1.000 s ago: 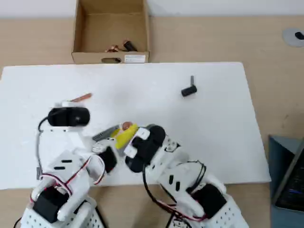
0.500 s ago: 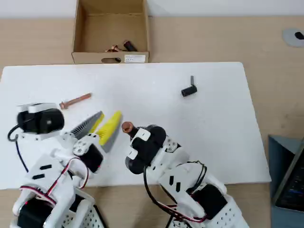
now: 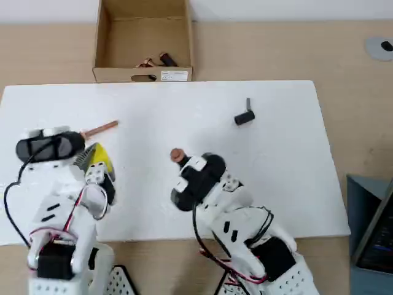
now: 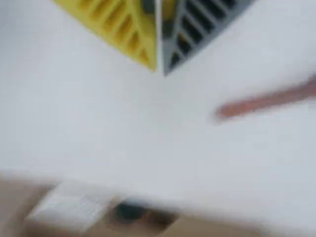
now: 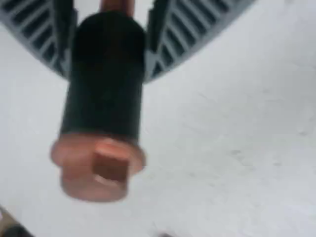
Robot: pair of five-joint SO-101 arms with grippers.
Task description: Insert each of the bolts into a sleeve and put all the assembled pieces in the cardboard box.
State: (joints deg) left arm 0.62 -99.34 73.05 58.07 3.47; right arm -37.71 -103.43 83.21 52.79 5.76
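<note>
Left pincer [image 4: 159, 68], closed and empty, has drawn back beside the loose bolt [image 3: 98, 129]; right pincer [image 5: 111, 22] clamps the sleeved bolt [image 5: 101, 98], likely bound for the cardboard box [image 3: 142, 75].

Light wooden tabletop [image 3: 356, 92] beneath a white mat [image 3: 288, 172], grey disc [image 3: 379, 47] in far corner

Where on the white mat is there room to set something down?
The mat is bare on its right, beyond the black sleeve, and between the cardboard box and the sleeved bolt in the right hand. Crowded around the left hand, beside the loose bolt.
</note>
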